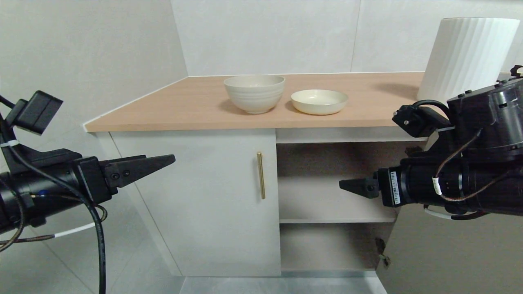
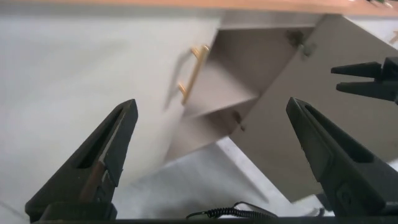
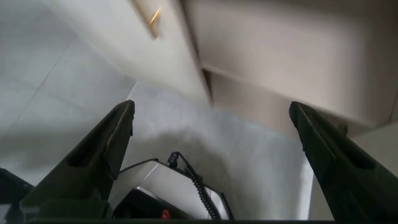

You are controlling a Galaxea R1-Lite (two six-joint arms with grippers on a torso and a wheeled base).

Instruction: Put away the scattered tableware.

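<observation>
On the wooden countertop (image 1: 184, 108) stand a deep cream bowl (image 1: 254, 93) and, right beside it, a shallow cream dish (image 1: 319, 101). My left gripper (image 1: 161, 160) hangs below counter height, in front of the closed left cabinet door, and its fingers stand wide apart in the left wrist view (image 2: 211, 106) with nothing between them. My right gripper (image 1: 347, 185) is level with the open right compartment, just in front of its upper shelf space. It is open and empty in the right wrist view (image 3: 211, 109). Both grippers are well below the bowl and the dish.
The left cabinet door (image 1: 204, 196) is closed and has a brass handle (image 1: 260, 175). The right compartment is open, with a shelf (image 1: 327, 220) inside and its door (image 1: 449, 253) swung out to the right. A tall white ribbed cylinder (image 1: 466, 57) stands at the counter's right end.
</observation>
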